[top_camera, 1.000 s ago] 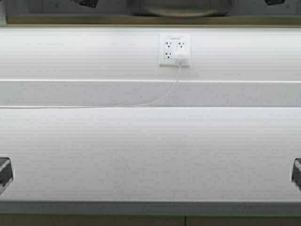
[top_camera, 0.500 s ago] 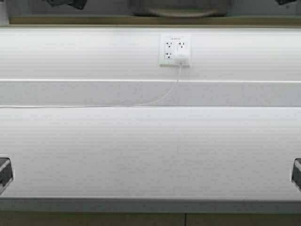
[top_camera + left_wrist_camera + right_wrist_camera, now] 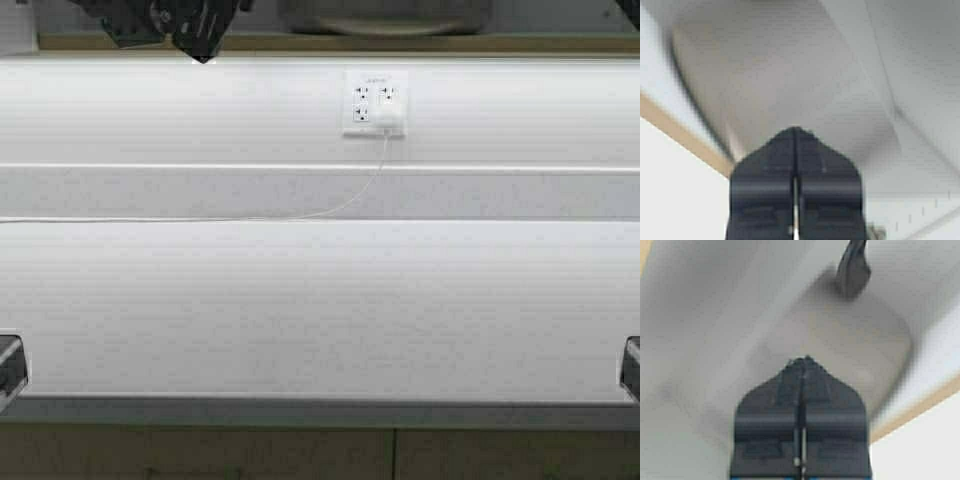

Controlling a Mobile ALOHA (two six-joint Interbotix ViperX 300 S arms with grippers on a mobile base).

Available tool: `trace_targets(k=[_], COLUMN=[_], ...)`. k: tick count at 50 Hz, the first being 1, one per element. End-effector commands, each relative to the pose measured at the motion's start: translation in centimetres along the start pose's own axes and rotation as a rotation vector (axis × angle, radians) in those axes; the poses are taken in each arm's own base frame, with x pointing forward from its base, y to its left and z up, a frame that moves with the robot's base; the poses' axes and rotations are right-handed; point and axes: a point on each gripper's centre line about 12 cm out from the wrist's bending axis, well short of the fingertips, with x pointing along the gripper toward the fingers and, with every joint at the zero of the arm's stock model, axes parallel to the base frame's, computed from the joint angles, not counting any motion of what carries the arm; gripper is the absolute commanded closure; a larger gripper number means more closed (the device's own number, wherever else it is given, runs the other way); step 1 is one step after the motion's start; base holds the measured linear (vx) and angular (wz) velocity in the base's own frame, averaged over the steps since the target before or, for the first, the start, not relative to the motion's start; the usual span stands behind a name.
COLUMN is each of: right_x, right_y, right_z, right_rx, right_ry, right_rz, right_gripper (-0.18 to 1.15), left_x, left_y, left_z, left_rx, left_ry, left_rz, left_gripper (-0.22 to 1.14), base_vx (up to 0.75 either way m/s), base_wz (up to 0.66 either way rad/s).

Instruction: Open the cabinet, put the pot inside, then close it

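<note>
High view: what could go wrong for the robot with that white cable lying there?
The thin white cable runs from the white wall outlet along the white counter. An arm sweeping low might snag it and pull the plug out. The black left gripper and black right gripper are both shut, so either could bump a handle rather than grab it. Only a strip of the tan wood-grain fronts shows, with no handles in sight, so aiming may be hard.

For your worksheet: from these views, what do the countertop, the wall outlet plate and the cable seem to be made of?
Countertop: probably white laminate or stone, matte, faintly speckled. Outlet plate: likely glossy white plastic, moulded with socket slots. Cable: seemingly thin white plastic-sheathed cord that bends freely along the backsplash.
</note>
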Motion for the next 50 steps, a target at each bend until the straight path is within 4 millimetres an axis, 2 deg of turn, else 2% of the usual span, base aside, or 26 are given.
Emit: trace_targets(k=[1,12,23,28,37,50], right_x=[-0.2,0.0,-0.2,-0.4,0.2,1.3], right_y=[0.7,-0.1,0.9,1.7,1.4,2.7], right_z=[-1.3,-4.0,-4.8,-5.2,-4.8,-3.0], right_rx=[-0.114,-0.337,-0.474,-0.515,-0.590,-0.661], right_ry=[0.086,0.339,0.442,0.479,0.560,0.540], right_rz=[-0.004,-0.146,-0.179,-0.175,-0.260,-0.263], right_gripper=[0.90,0.90,0.90,0.90,0.90,0.90], left_x=[-0.8,-2.4,-3.4,-4.3,-5.5,-6.5], left_y=[-0.5,1.6,2.6,3.5,5.0,3.9], left_z=[-0.3,-1.9,-1.6,-0.3,3.7,8.2], left_rx=[0.084,0.314,0.590,0.646,0.742,0.841], left_ry=[0.040,0.227,0.409,0.422,0.388,0.384], left_rz=[-0.002,0.172,0.304,0.369,0.469,0.514], left_gripper=[0.88,0.88,0.88,0.88,0.88,0.88], base_vx=[-0.11,-0.12,-0.13,-0.12,-0.15,-0.25], base_wz=[0.03,0.04,0.01,-0.06,-0.16,-0.11])
